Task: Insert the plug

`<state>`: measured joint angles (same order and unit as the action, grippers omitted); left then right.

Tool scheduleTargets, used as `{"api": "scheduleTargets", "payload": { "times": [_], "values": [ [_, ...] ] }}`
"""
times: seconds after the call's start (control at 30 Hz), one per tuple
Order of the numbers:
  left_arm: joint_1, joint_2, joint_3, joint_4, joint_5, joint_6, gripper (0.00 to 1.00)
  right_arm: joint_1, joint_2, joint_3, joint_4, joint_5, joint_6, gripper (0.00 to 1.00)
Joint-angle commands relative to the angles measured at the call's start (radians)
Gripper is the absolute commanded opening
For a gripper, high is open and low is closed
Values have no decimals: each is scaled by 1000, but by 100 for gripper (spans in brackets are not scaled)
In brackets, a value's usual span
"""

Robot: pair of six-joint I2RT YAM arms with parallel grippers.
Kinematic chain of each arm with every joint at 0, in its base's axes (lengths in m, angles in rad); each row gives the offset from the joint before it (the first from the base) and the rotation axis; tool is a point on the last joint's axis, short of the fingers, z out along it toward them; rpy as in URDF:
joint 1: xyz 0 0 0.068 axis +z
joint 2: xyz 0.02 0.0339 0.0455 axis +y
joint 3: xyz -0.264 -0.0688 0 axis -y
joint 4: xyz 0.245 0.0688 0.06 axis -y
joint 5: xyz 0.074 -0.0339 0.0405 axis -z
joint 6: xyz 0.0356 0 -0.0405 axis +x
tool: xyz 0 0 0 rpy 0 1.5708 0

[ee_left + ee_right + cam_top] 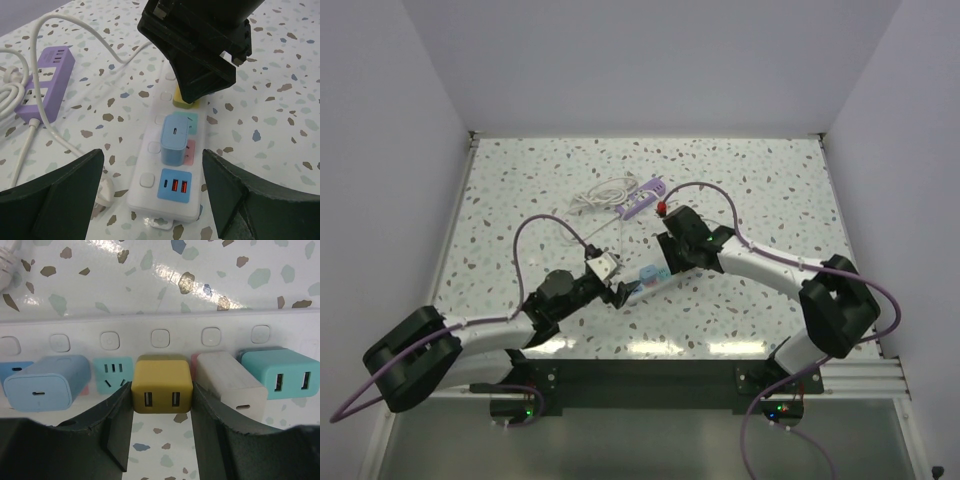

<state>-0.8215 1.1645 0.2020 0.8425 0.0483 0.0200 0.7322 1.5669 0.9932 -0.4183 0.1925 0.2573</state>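
The right fingers (117,425) pinch the small yellow square plug (162,385) on both sides — it sits at its slot in the long white plastic power strip (130,325), straight ahead — while the left fingers (55,200) hang spread wide nearby.

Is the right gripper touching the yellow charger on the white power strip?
Touching. In the right wrist view, both fingers of the right gripper press against the sides of the yellow charger, with no gap visible.
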Motion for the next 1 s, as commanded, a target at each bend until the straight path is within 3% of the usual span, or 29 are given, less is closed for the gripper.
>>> {"api": "scheduleTargets", "payload": {
  "times": [0.0,0.37,0.77,0.87,0.97],
  "values": [
    [-5,-28,5,43,7,12,85,-8,110,-54,-105,-14,36,0],
    [-7,-65,-10,38,16,6,85,-7,188,-91,-1,-87,72,0],
    [-5,-62,-1,26,-10,-5,86,-2,85,-94,-10,-113,76,1],
    [-5,-62,13,6,-34,-12,87,15,56,-47,-30,-113,59,31],
    [-5,-60,16,1,-45,-12,88,22,39,13,-57,-100,46,43]
  ]
}}
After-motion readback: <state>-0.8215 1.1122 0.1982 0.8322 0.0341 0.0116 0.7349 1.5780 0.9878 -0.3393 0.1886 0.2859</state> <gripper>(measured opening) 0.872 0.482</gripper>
